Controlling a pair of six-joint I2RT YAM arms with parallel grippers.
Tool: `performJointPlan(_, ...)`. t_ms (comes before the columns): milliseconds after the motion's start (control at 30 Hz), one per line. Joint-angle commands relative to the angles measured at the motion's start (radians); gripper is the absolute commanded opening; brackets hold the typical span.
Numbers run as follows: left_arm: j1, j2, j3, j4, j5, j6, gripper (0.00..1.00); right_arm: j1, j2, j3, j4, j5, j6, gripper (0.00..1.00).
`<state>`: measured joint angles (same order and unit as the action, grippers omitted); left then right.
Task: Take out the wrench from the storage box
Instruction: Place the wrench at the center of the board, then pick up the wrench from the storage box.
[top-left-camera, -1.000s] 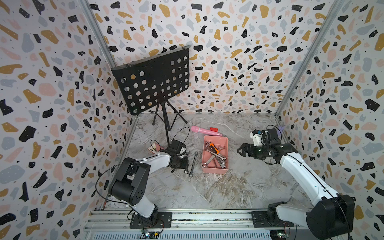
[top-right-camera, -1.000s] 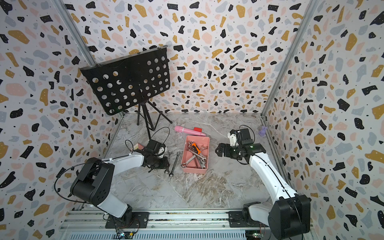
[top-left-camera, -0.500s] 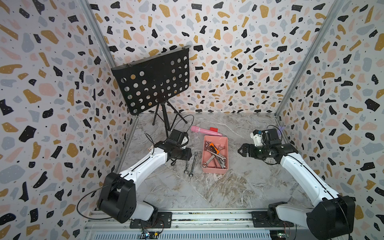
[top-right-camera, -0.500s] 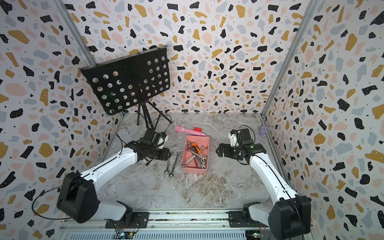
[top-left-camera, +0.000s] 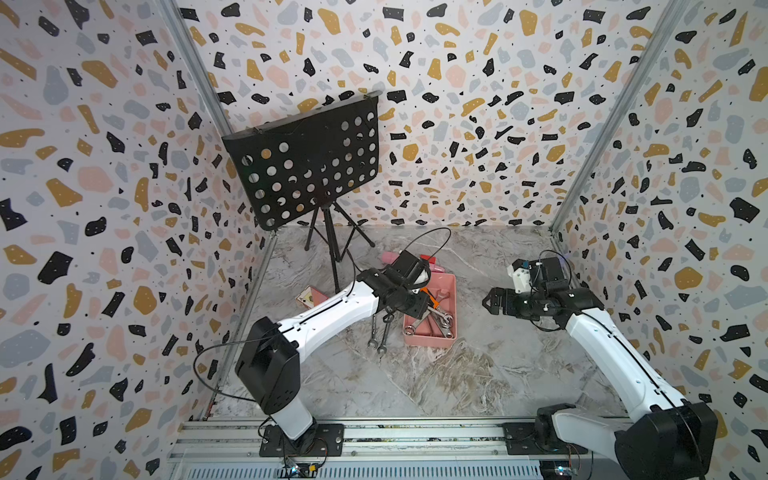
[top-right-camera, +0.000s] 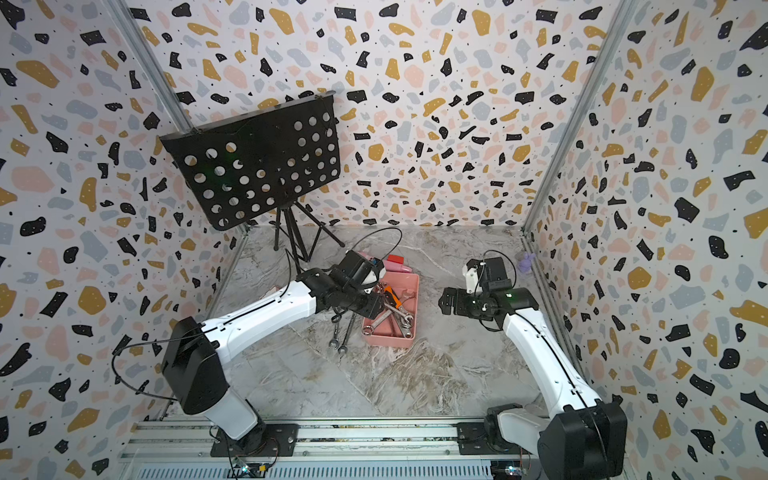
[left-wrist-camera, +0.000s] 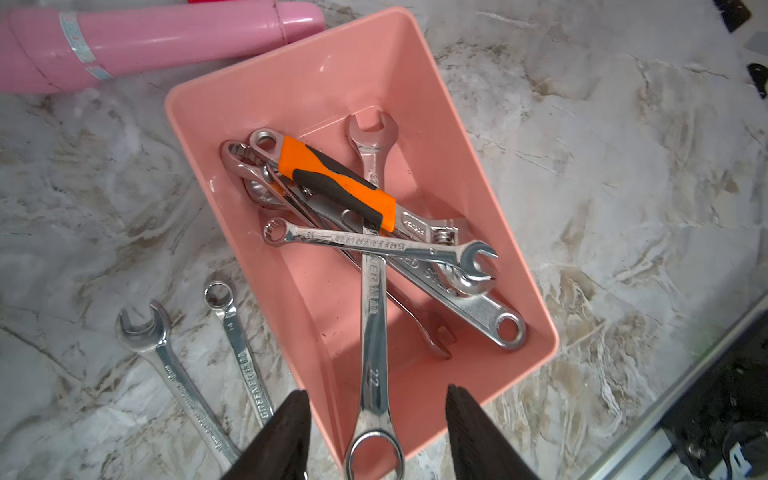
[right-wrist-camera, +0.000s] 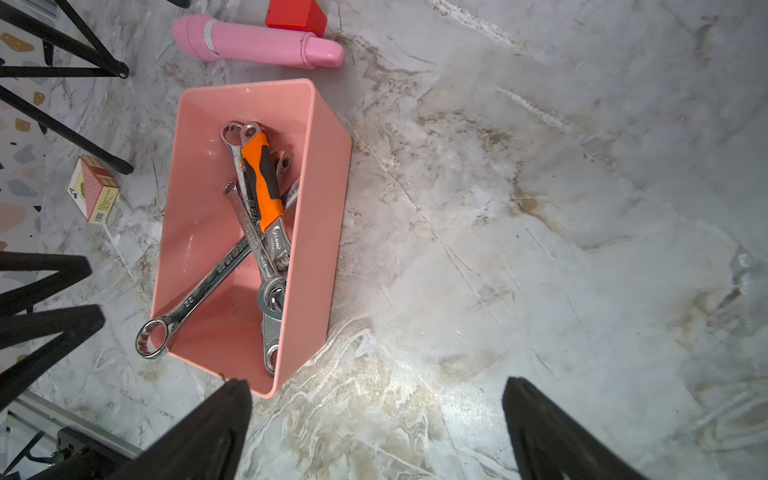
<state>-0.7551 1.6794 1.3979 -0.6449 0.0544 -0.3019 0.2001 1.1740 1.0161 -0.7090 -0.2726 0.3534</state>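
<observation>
I see left gripper (left-wrist-camera: 376, 392) jaws apart above chrome combination wrench (left-wrist-camera: 374, 332) in smooth salmon plastic storage box (left-wrist-camera: 415, 83); right gripper (right-wrist-camera: 376, 381) spread wide, empty.

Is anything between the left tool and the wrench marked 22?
Nothing visible: the open left tool hangs over the long chrome wrench where it overhangs the salmon-pink plastic tray. Farther in, a thinner chrome wrench crosses it.
</observation>
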Motion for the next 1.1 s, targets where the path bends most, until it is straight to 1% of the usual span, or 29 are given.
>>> performJointPlan(0, -0.008, 0.034, 0.058, -0.002, -0.071, -0.133, 0.57, -0.006, -0.024, 0.03, -0.032, 0.021, -0.011, 1.0)
performJointPlan(100, -0.01, 0.081, 0.087, 0.013, -0.101, -0.228, 0.57, -0.008, -0.023, 0.028, -0.03, 0.022, -0.01, 1.0)
performJointPlan(167, -0.013, 0.12, 0.107, 0.014, -0.113, -0.26, 0.57, -0.008, -0.022, 0.026, -0.03, 0.02, -0.008, 1.0)
performJointPlan(267, -0.014, 0.163, 0.11, 0.018, -0.128, -0.342, 0.57, -0.009, -0.023, 0.022, -0.03, 0.02, -0.007, 1.0)
performJointPlan(400, -0.015, 0.21, 0.123, 0.019, -0.141, -0.488, 0.57, -0.01, -0.027, 0.014, -0.029, 0.021, -0.003, 1.0)
performJointPlan(533, -0.015, 0.25, 0.156, 0.019, -0.158, -0.592, 0.55, -0.011, -0.028, 0.005, -0.026, 0.015, 0.001, 1.0)
performJointPlan(600, -0.014, 0.27, 0.162, 0.019, -0.162, -0.644, 0.54, -0.01, -0.028, 0.002, -0.023, 0.013, 0.002, 1.0)
performJointPlan(700, -0.013, 0.287, 0.157, 0.044, -0.137, -0.738, 0.52, -0.011, -0.03, 0.001, -0.023, 0.014, 0.002, 1.0)
performJointPlan(800, -0.012, 0.313, 0.179, 0.044, -0.135, -0.802, 0.52, -0.013, -0.031, -0.004, -0.021, 0.013, 0.001, 1.0)
performJointPlan(900, -0.006, 0.34, 0.192, 0.041, -0.104, -0.87, 0.5, -0.014, -0.031, -0.009, -0.017, 0.013, 0.0, 1.0)
performJointPlan(1000, -0.006, 0.36, 0.203, 0.041, -0.087, -0.913, 0.48, -0.017, -0.033, -0.014, -0.015, 0.013, -0.001, 1.0)
performJointPlan(1067, -0.006, 0.375, 0.218, 0.042, -0.091, -0.918, 0.47, -0.02, -0.033, -0.019, -0.011, 0.011, -0.002, 1.0)
